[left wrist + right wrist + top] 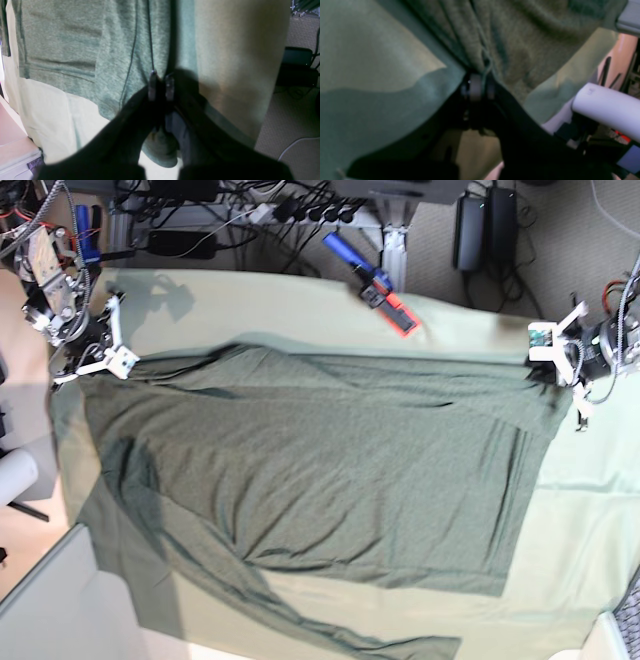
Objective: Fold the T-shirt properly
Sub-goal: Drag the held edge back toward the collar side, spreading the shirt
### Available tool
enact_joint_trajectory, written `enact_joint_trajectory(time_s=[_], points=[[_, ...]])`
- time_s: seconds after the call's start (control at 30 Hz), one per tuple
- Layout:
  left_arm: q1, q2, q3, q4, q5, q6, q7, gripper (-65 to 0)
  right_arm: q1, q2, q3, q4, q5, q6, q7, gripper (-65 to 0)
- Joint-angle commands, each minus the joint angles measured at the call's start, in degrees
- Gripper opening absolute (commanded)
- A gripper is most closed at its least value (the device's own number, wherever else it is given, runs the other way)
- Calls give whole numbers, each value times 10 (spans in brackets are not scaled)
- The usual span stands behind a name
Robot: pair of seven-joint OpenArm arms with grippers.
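- So the T-shirt (330,480) is spread across the pale mint-green table covering (590,520), pulled out wide between the two arms, with one long sleeve (330,630) trailing toward the near edge of the table.
- The left gripper (161,85) is clamped down on a bit of the shirt's edge. In the wrist view the jaws sit nearly together with fabric bunched under them and a seam line running right up to the tips.
- The right gripper (477,87) is doing the same at the opposite end, jaws pinched onto a ridge of knit with folds fanning out from the pinch.
- My guess is they're mid-stretch, or about to carry that held edge over for a fold.
- What worries me:
  - both pinches look pretty shallow, right at the edge, so a hard pull could slip the knit out of one jaw and let that side flop down crooked
  - the sleeve hanging near the front edge may drag or slide off the table if the body gets lifted
  - the wrinkles across the middle would get folded in rather than flattened
  - there's a blue and red tool (375,280) lying on the far side of the cloth, and a swung edge could catch it
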Motion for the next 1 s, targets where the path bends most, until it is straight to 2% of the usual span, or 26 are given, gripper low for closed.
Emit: enact_joint_trajectory(time_s=[0.0, 0.13, 0.23, 0.63, 0.97], points=[[-4, -16, -5, 4, 6, 2, 20, -650, -9, 6, 6, 12, -12, -21, -7, -650], [-4, -16, -5, 4, 6, 2, 27, -650, -78, -5, 8, 61, -64, -89, -33, -650], [-4, -16, -5, 4, 6, 2, 26, -650, -120, -4, 16, 94, -92, -107, -37, -650], [-4, -16, -5, 30, 9, 2, 45, -650, -239, -4, 93, 166, -104, -106, -52, -650], [-3, -16, -5, 46, 8, -6, 58, -650, -309, -4, 191, 178, -103, -99, -55, -650]])
